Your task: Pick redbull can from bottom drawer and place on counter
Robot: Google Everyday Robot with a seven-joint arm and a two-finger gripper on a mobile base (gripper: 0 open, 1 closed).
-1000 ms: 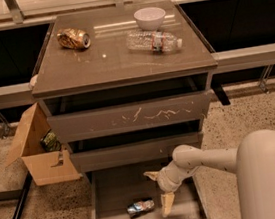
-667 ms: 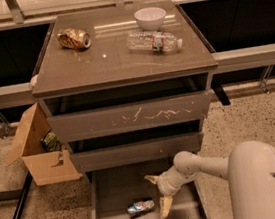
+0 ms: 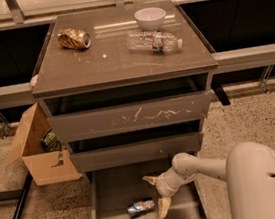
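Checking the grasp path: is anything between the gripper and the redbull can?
Nothing visible. The gripper, open, is inside the bottom drawer just right of the redbull can, with bare drawer floor between them.

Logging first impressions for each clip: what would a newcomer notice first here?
The white arm reaches into the open bottom drawer, its gripper with jaws spread close to the right of the redbull can, which lies on its side there. Next comes the counter above, carrying a dented gold can at back left, a clear bottle on its side and a white bowl at back right.
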